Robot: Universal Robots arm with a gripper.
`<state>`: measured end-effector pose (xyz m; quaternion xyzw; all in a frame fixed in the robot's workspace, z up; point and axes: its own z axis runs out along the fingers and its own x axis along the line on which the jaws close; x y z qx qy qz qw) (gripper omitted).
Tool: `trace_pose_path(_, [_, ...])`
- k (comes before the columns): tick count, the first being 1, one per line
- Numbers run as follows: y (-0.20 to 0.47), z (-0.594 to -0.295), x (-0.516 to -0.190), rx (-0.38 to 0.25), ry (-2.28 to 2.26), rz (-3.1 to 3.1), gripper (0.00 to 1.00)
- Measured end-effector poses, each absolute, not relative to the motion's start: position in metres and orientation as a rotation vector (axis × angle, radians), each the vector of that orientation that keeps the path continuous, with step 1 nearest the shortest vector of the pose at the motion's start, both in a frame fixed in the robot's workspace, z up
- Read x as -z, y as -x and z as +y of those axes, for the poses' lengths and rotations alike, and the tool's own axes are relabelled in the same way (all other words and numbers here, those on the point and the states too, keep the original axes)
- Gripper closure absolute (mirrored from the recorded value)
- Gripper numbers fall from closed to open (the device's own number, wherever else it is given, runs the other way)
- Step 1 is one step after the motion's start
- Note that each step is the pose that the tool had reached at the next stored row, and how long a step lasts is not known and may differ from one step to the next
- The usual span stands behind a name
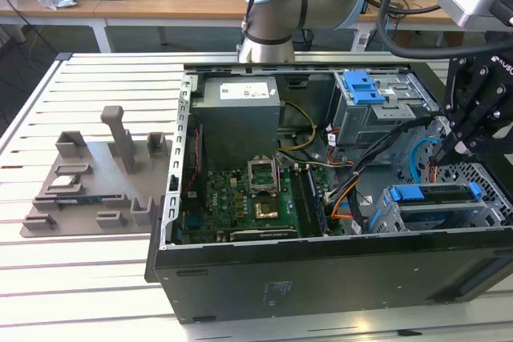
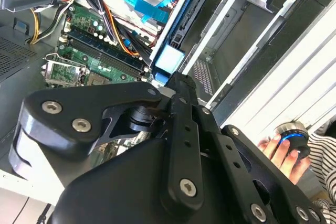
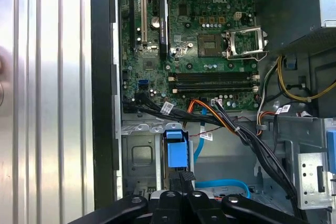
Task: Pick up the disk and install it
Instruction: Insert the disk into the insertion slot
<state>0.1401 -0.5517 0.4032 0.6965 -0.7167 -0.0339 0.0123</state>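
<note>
The pincer (image 3: 186,174) has its fingers pressed together, with nothing between them. Its tip is just beside the blue end of the disk (image 3: 175,154). The disk stands on its edge inside the grey cage (image 3: 139,156) of the computer case (image 1: 321,278).

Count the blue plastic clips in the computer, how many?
3: one clip atop the grey cage, two clips on the disk at the exterior view's lower right. Others may be hidden.
</note>
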Motion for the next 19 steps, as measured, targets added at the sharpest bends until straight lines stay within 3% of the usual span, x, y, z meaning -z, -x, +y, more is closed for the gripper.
trace_pose_path(19, [-0.14, -0.551, -0.453, 0.106, -2.171, -2.234, 0.89])
